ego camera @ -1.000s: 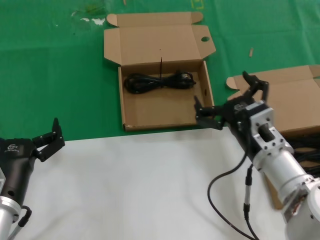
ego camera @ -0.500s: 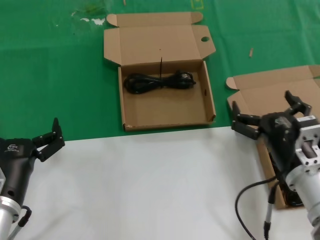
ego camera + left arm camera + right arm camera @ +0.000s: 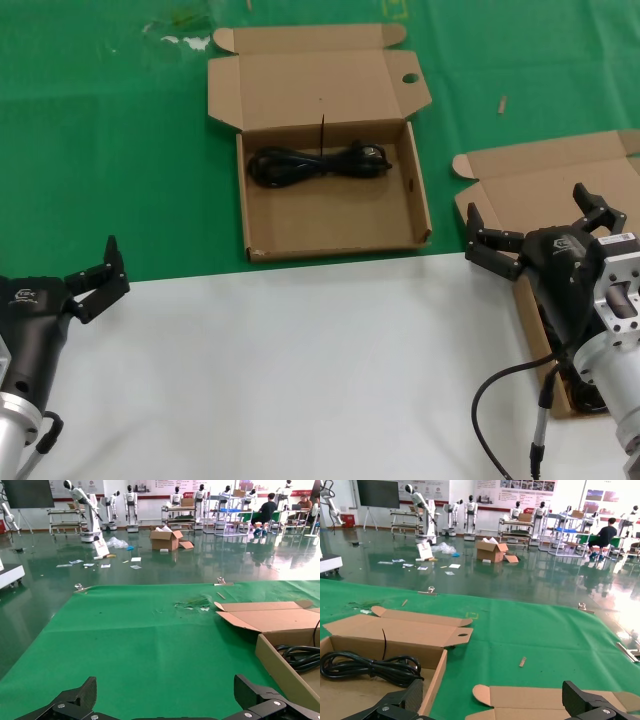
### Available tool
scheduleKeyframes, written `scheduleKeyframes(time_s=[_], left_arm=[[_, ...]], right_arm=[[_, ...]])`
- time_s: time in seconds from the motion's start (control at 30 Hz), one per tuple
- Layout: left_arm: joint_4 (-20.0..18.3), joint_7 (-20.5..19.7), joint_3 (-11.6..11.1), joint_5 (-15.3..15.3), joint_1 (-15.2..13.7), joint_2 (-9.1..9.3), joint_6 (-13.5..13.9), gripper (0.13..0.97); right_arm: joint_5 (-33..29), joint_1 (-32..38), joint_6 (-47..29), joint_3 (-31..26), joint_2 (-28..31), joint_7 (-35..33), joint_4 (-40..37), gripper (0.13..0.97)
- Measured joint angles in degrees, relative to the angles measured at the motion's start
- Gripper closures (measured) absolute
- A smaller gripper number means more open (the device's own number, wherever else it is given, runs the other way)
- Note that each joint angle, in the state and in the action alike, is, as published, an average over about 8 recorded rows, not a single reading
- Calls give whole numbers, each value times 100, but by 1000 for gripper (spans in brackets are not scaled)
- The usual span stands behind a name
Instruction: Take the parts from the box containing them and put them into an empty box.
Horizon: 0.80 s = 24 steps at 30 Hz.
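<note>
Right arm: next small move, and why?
Probably none: keep the open right pincer still where it is. One black looped power cord already lies in the brown box with the holed lid tab; the left pincer is idle.

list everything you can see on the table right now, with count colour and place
box with the holed lid tab: one, brown, open, centre of the green cloth
power cord: one, black, looped, lying at the far side of that box
box with the plain lid: one, brown, open, at the right, partly behind the right arm
cords in that box: black, only a bit visible, count unclear
green cloth: one, covers the far table
white surface: one, near half
left gripper: black, jaws open, near left edge, idle
right gripper: black, jaws open, over the right box
</note>
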Motion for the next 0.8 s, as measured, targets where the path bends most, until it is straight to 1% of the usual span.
scheduleKeyframes(time_s=[0.8], left_arm=[[0,0,0,0,0,0,0,132]], right_arm=[[0,0,0,0,0,0,0,129]])
